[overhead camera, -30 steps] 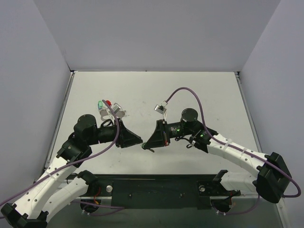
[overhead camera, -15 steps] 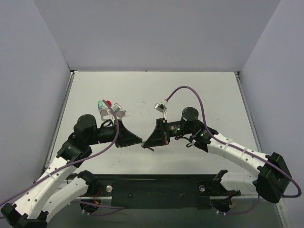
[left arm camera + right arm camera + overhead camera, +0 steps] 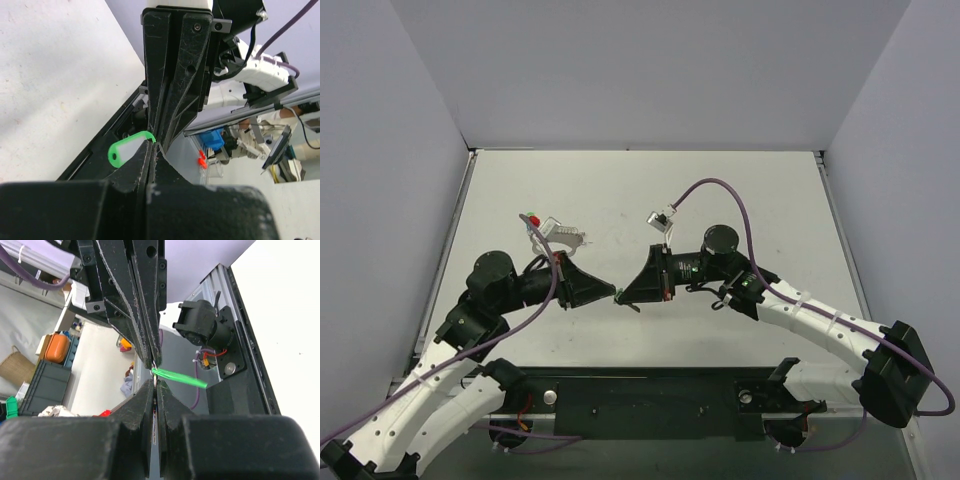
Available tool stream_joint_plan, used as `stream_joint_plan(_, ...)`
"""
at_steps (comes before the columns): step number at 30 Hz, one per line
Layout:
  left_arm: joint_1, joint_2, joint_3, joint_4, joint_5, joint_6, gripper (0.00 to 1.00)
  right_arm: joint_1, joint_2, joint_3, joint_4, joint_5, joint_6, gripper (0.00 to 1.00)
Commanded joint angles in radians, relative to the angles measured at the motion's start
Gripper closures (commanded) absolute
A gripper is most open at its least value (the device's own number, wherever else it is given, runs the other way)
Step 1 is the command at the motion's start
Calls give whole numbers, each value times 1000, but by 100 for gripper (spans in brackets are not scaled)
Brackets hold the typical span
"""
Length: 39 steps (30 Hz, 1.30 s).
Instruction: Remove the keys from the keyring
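Over the white table (image 3: 720, 200), left gripper (image 3: 612, 294) and right gripper (image 3: 624, 297) meet, jaws closed, at a green key (image 3: 129, 152) tag; best separated slowly.

One key (image 3: 129, 151) tag, green-rimmed with pale centre, juts out where left gripper (image 3: 152, 148) meets right gripper (image 3: 155, 385).

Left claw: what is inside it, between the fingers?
A green key tag sticks out beside the tips of the left claw, which is closed. What the fingers pinch is covered; the keyring cannot be seen.
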Motion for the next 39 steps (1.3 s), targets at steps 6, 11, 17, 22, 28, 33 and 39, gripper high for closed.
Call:
stream_joint_plan(6,-5,-114,-70,122,-270,-190,100,-1,16,35,201,141,98,100)
stream_joint_plan(11,-11,-154,-118,157,-365,-237,100,12,67,38,301,174,173,100)
stream_joint_plan(17,-21,-183,-121,145,-427,-245,100,29,98,49,317,186,176,100)
stream_joint_plan(22,-22,-188,-112,112,-439,-233,100,29,95,46,318,192,180,100)
stream_joint_plan(28,-22,-195,-67,47,-448,-192,57,28,86,48,318,180,187,100)
stream_joint_plan(33,-21,-194,-17,-10,-445,-146,50,29,82,60,306,160,204,100)
stream_joint_plan(39,-21,-169,121,-182,-424,4,51,31,61,98,213,122,212,100)
